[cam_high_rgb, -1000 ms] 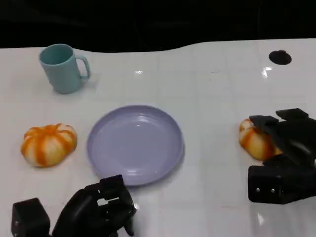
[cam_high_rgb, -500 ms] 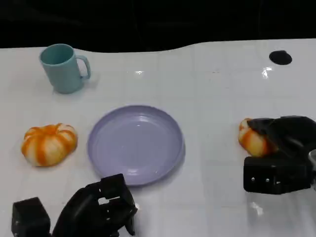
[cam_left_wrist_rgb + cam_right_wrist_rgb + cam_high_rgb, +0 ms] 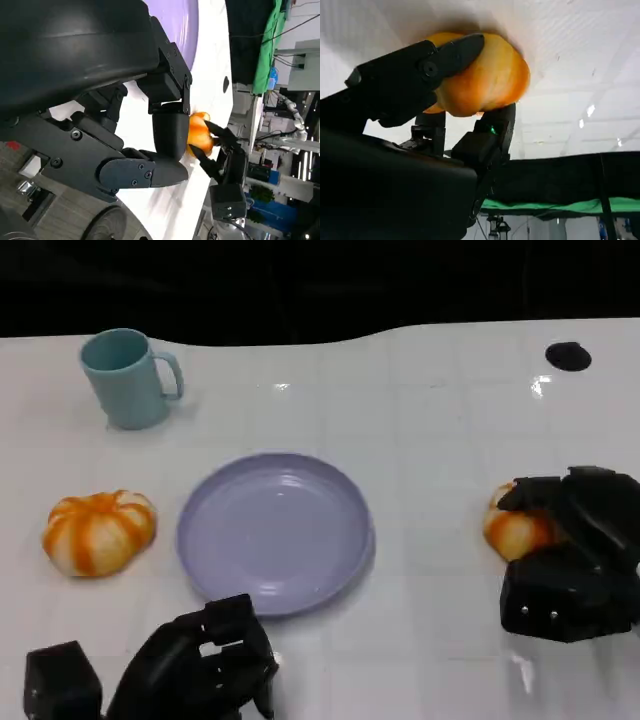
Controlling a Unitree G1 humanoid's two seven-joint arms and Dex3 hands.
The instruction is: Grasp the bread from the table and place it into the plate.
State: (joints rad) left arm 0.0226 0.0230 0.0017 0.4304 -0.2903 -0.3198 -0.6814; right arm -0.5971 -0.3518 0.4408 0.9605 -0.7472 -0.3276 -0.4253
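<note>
Fingers (image 3: 415, 70) of my right hand (image 3: 570, 560) wrap the bread (image 3: 515, 530) at the table's (image 3: 430, 420) right side, one on its near side and others on its far side, though I can't tell whether it has left the surface. The plate (image 3: 275, 532) lies well to that hand's left across bare tabletop. My left hand (image 3: 195, 670) rests curled, holding nothing, beside the plate's near rim.
</note>
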